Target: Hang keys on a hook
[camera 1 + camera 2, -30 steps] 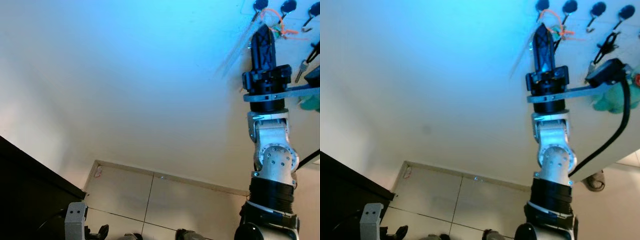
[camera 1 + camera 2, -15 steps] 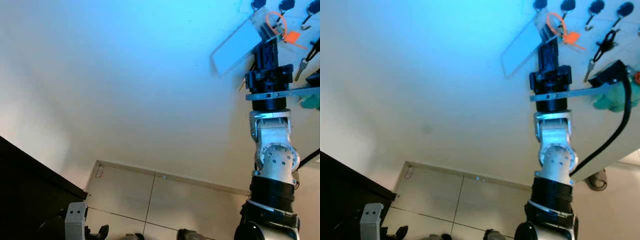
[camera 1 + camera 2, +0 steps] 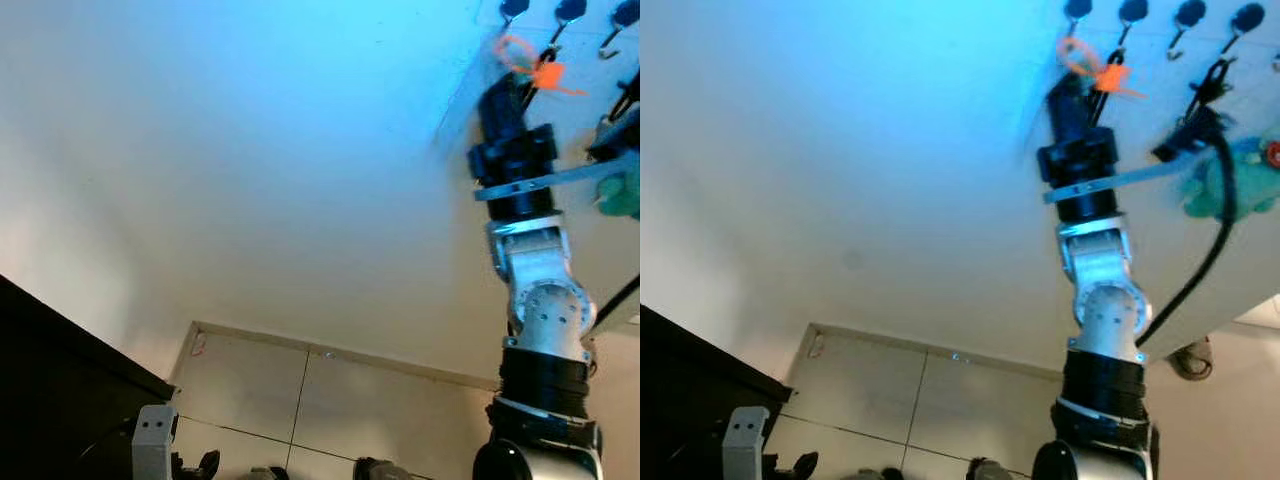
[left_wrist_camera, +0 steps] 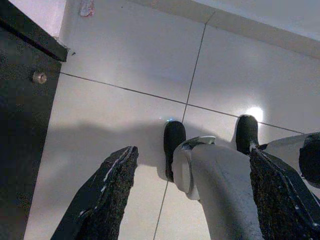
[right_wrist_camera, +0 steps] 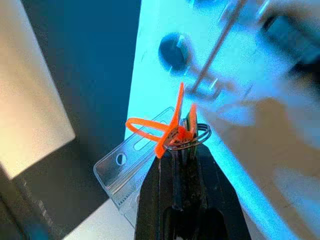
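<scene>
1. The right tool (image 5: 182, 165) is raised high against the wall, and its two black fingers (image 5: 150, 200) are clenched on the keys (image 5: 186, 136). A metal ring, an orange plastic tie (image 5: 160, 131) and a clear card holder (image 5: 132, 167) hang together at the fingertips.
2. The right wrist view shows this bunch from close: the ring sits just at the tips, the orange tie loops out to one side, and the clear holder lies behind the fingers. A round dark hook knob (image 5: 172, 50) is near, a little apart from the ring; the ring is not on it.
3. The eye views show what the wrist view does not: a row of dark hooks (image 3: 1127, 12) on a white board (image 3: 1240, 90), and the orange tie just below the first ones. Another bunch of dark keys (image 3: 1208, 82) hangs from a hook further right, and a green soft thing (image 3: 1220, 185) is beside it. These details are blurred.
4. The left tool (image 4: 190, 200) hangs low and idle, its fingers spread apart with nothing between them. The left wrist view shows the pale floor tiles (image 4: 125, 55), the robot's own feet, and a black cabinet (image 4: 20, 100) at the side.
</scene>
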Tool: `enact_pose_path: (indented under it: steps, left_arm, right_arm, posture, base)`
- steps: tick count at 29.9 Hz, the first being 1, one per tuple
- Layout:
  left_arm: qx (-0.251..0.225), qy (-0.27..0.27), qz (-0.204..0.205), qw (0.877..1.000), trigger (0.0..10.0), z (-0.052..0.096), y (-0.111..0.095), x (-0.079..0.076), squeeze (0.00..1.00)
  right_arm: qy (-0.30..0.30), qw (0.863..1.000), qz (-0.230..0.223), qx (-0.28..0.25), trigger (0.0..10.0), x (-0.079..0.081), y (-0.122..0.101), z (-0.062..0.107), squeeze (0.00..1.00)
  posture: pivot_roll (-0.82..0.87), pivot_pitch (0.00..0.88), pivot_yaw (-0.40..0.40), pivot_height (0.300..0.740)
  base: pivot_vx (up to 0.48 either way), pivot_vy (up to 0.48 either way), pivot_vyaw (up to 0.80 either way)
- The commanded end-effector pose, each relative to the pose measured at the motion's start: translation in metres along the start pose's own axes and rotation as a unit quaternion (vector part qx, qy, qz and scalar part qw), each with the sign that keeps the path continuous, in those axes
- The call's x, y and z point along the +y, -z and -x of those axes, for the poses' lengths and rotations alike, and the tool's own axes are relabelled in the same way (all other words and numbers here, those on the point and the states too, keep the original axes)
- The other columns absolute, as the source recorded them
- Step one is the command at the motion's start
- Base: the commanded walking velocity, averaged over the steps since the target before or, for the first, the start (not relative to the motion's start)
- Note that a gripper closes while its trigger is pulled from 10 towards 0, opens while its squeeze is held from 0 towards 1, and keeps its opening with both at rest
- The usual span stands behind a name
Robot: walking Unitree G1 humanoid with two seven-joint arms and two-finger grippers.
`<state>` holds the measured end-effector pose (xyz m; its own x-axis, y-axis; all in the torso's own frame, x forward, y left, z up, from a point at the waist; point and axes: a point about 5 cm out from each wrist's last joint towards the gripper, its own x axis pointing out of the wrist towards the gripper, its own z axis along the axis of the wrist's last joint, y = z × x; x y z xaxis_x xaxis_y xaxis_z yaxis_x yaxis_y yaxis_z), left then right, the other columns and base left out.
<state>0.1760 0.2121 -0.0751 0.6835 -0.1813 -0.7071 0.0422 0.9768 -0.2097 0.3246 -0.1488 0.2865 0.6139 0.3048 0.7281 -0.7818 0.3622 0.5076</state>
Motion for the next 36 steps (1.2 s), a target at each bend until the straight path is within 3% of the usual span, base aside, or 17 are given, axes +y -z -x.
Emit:
enact_pose_path:
  steps: [1,9,12,13,14,16,18,20,21,23,24,25,26,27,28,29,36]
  left_arm:
    - [0.02,-0.006,0.0,1.0,10.0,0.005,0.013,0.003,0.0]
    - [0.022,-0.005,0.0,1.0,10.0,0.006,0.014,0.003,0.0]
    - [0.024,-0.004,-0.002,1.0,10.0,0.006,0.014,0.003,0.0]
    - [0.024,-0.003,-0.004,1.0,10.0,0.005,0.014,0.002,0.0]
    - [0.025,-0.003,-0.005,1.0,10.0,0.005,0.014,0.002,0.0]
    - [0.025,-0.002,-0.006,1.0,10.0,0.005,0.015,0.002,0.0]
    - [0.025,-0.002,-0.006,1.0,10.0,0.005,0.015,0.002,0.0]
    - [0.027,0.0,-0.007,1.0,10.0,0.005,0.015,0.001,0.0]
    - [0.028,0.0,-0.007,1.0,10.0,0.005,0.016,0.0,0.0]
    - [0.029,0.0,-0.007,1.0,10.0,0.005,0.017,0.0,0.0]
    - [0.029,0.0,-0.007,1.0,10.0,0.005,0.017,-0.001,0.0]
    - [0.029,0.0,-0.007,1.0,10.0,0.005,0.018,-0.001,0.0]
    - [0.029,0.0,-0.007,1.0,10.0,0.005,0.018,-0.001,0.0]
    - [0.029,0.0,-0.006,1.0,10.0,0.005,0.018,-0.001,0.0]
    - [0.029,0.0,-0.006,1.0,10.0,0.005,0.018,-0.001,0.0]
    - [0.029,0.0,-0.006,1.0,10.0,0.005,0.018,-0.001,0.0]
    - [-0.015,-0.002,0.014,1.0,10.0,0.002,0.001,0.001,0.0]
  right_arm:
    - [-0.022,1.0,-0.007,0.012,0.0,0.009,0.006,-0.005,0.0]
    - [-0.015,0.999,-0.015,0.025,0.0,0.011,0.016,-0.007,0.0]
    - [-0.009,0.993,0.05,0.108,0.0,0.009,0.03,-0.004,0.0]
    - [-0.004,0.979,0.084,0.188,0.0,0.005,0.045,0.003,0.0]
    - [0.023,0.952,0.122,0.281,0.0,-0.006,0.063,0.016,0.0]
    - [0.066,0.85,0.226,0.47,0.0,-0.034,0.092,0.062,0.0]
    - [0.066,0.85,0.226,0.47,0.0,-0.034,0.092,0.062,0.0]
    - [0.051,0.716,0.264,0.644,0.0,-0.049,0.111,0.128,0.0]
    - [0.036,0.683,0.261,0.682,0.0,-0.048,0.113,0.146,0.0]
    - [0.025,0.689,0.252,0.679,0.0,-0.044,0.114,0.148,0.0]
    - [0.005,0.721,0.272,0.637,0.0,-0.042,0.113,0.132,0.0]
    - [-0.006,0.782,0.28,0.557,0.0,-0.036,0.108,0.103,0.0]
    - [-0.006,0.782,0.28,0.557,0.0,-0.036,0.108,0.103,0.0]
    - [-0.012,0.819,0.284,0.499,0.0,-0.032,0.102,0.086,0.0]
    - [-0.012,0.819,0.284,0.499,0.0,-0.032,0.102,0.086,0.0]
    - [-0.02,0.853,0.253,0.456,0.0,-0.025,0.096,0.074,0.0]
    - [-0.084,0.86,0.209,0.458,0.0,-0.011,0.091,0.08,0.0]
  posture:
    - [-0.05,0.132,0.1,0.74]
    - [-0.05,0.127,0.102,0.74]
    - [-0.05,0.127,0.102,0.74]
    - [-0.06,0.123,0.101,0.74]
    - [-0.06,0.123,0.101,0.74]
    - [-0.06,0.122,0.098,0.74]
    - [-0.06,0.122,0.098,0.74]
    - [-0.06,0.121,0.095,0.74]
    - [-0.06,0.122,0.092,0.74]
    - [-0.06,0.122,0.092,0.74]
    - [-0.06,0.121,0.088,0.74]
    - [-0.06,0.12,0.086,0.74]
    - [-0.06,0.12,0.086,0.74]
    - [-0.06,0.12,0.086,0.74]
    - [-0.06,0.12,0.086,0.74]
    - [-0.06,0.116,0.085,0.74]
    - [-0.05,0.12,0.073,0.74]
  base:
    - [0.0,0.0,0.0]
    - [0.0,0.0,0.0]
    - [0.0,0.0,0.0]
    - [0.0,0.0,0.0]
    - [0.0,0.0,0.0]
    - [0.0,0.0,0.0]
    - [0.0,0.0,0.0]
    - [0.0,0.0,0.0]
    - [0.0,0.0,0.0]
    - [0.0,0.0,0.0]
    - [0.0,0.0,0.0]
    - [0.0,0.0,0.0]
    - [0.0,0.0,0.0]
    - [0.0,0.0,0.0]
    - [0.0,0.0,0.0]
    - [0.0,0.0,0.0]
    - [0.0,0.0,0.0]
